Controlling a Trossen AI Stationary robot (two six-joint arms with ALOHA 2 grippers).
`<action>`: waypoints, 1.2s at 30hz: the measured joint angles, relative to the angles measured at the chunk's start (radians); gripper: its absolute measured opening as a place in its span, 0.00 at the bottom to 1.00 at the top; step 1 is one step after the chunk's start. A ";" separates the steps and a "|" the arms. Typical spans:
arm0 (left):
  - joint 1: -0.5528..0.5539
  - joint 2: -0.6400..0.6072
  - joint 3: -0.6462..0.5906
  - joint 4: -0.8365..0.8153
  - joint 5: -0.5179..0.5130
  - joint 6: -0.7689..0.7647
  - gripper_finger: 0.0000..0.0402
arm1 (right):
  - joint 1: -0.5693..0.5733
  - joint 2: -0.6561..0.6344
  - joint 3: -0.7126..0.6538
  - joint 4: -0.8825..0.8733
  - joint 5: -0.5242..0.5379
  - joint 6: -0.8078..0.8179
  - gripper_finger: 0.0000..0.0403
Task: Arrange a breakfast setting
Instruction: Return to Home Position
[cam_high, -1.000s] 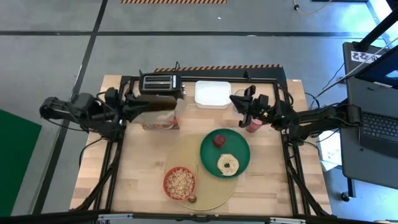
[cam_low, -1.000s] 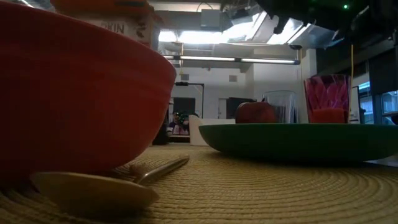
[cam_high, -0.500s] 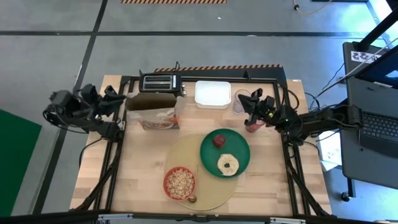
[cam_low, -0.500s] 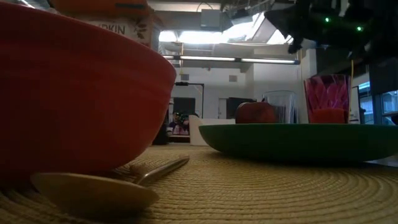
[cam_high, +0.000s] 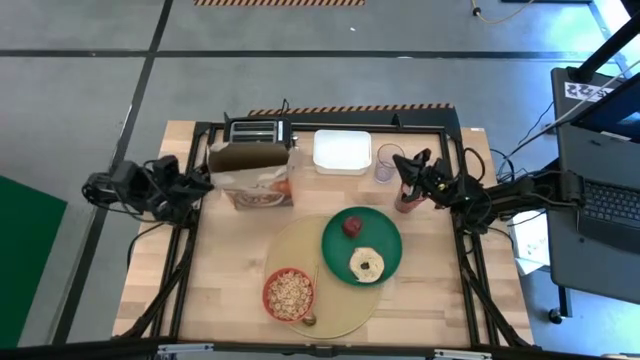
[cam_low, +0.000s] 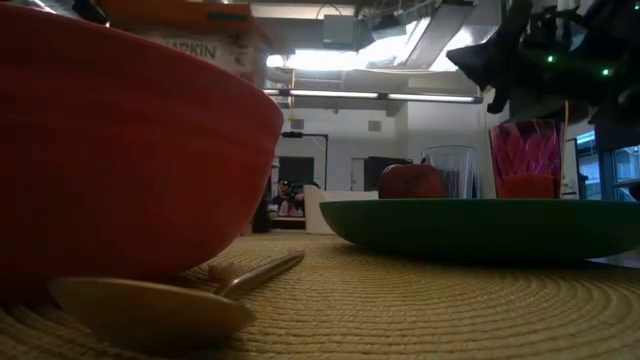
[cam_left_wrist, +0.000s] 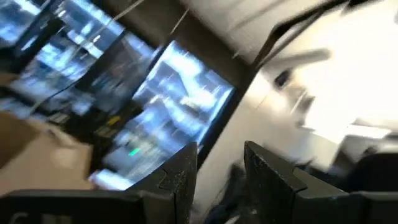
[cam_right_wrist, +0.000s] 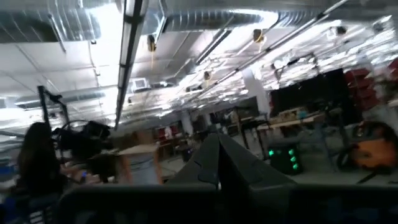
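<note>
Now the large round tan woven mat (cam_high: 338, 312), carrying the round green plate (cam_high: 386, 236) and red cereal bowl (cam_high: 289, 294), lies front-centre on the table (cam_high: 225, 270). The closed, empty right pincer (cam_high: 407, 168) hangs nearer it than the slightly parted, empty left pincer (cam_high: 198, 184).

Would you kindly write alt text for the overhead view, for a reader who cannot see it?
A round tan mat holds a green plate with an apple and a bagel, a red bowl of cereal and a gold spoon. The left gripper hangs beside a cereal box, the right gripper by a pink cup.
</note>
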 joint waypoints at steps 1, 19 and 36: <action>0.000 -0.001 -0.024 0.056 0.011 -0.013 0.32 | -0.011 0.001 -0.008 -0.004 -0.014 0.007 0.01; 0.000 0.000 -0.056 0.194 0.219 -0.107 0.32 | -0.062 0.000 -0.012 -0.040 -0.023 0.037 0.01; -0.187 0.054 -0.244 0.553 0.102 -0.156 0.32 | -0.061 0.000 -0.012 -0.060 0.012 0.036 0.01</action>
